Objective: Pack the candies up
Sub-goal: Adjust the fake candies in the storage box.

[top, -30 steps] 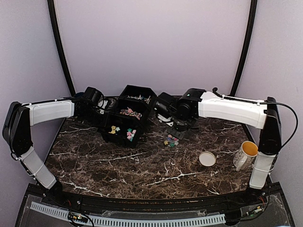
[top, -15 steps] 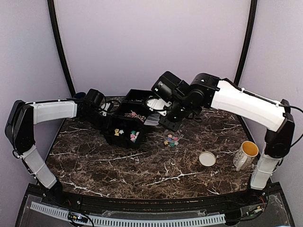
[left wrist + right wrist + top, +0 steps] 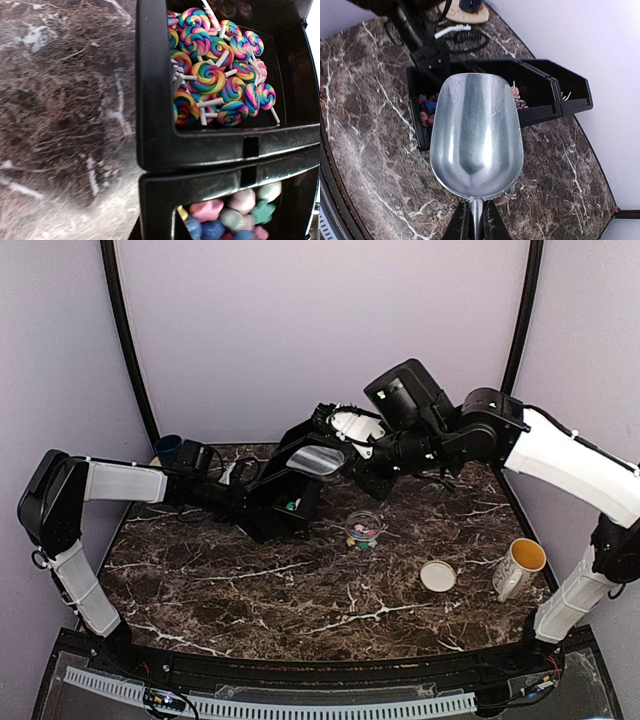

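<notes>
A row of black bins (image 3: 285,502) holds the candies: swirl lollipops (image 3: 215,75) in one compartment, star-shaped blue, pink and green sweets (image 3: 235,215) in the one beside it. My left gripper (image 3: 243,502) is at the bins' left wall and appears shut on it; its fingers barely show in the left wrist view. My right gripper (image 3: 476,212) is shut on the handle of an empty metal scoop (image 3: 476,135), held high above the bins (image 3: 540,107). The scoop also shows in the top view (image 3: 318,460). A small clear cup (image 3: 362,530) holds a few candies.
A round tan lid (image 3: 438,576) and a white mug with yellow inside (image 3: 520,565) stand at the right front. A dark blue cup (image 3: 168,448) sits at the back left. A third bin (image 3: 570,92) holds pale sweets.
My right arm has risen and swung left, lifting the scoop from near the clear cup to above the bins. The bins have shifted and tilted with my left gripper.
</notes>
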Tool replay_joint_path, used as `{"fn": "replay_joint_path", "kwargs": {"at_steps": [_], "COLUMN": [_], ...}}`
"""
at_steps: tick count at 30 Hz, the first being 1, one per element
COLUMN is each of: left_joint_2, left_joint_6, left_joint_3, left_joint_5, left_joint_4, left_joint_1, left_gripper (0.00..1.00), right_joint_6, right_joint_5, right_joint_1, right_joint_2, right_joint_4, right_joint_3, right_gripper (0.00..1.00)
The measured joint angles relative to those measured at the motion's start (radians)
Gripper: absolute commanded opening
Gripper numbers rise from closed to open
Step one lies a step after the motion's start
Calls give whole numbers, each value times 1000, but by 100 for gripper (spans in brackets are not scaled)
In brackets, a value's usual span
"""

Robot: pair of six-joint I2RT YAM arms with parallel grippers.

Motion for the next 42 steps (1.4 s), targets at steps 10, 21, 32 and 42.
{"fn": "replay_joint_path", "kwargs": {"at_steps": [10,21,32,42], "left_joint_2": [14,14,14,16], "left_joint_6": [48,206,300,341], "left_joint_3": [41,123,159,168], "left_joint_5": [-72,-319,-428,-520], "left_joint_4": [-63,-269,-359,-403], "left_joint_1": [4,-32,-105,-142], "left_gripper": [0,0,0,0], "right_joint_6": [-1,-18,-27,-30], "right_joint_5": [-50,-75,-60,-60], "right_joint_1": [0,0,0,3], "right_joint_2": [-3,178,343,492], "right_joint_4": [40,-105,-216,-226], "right_joint_3": [10,78,163,270], "right_gripper": [0,0,0,0]}}
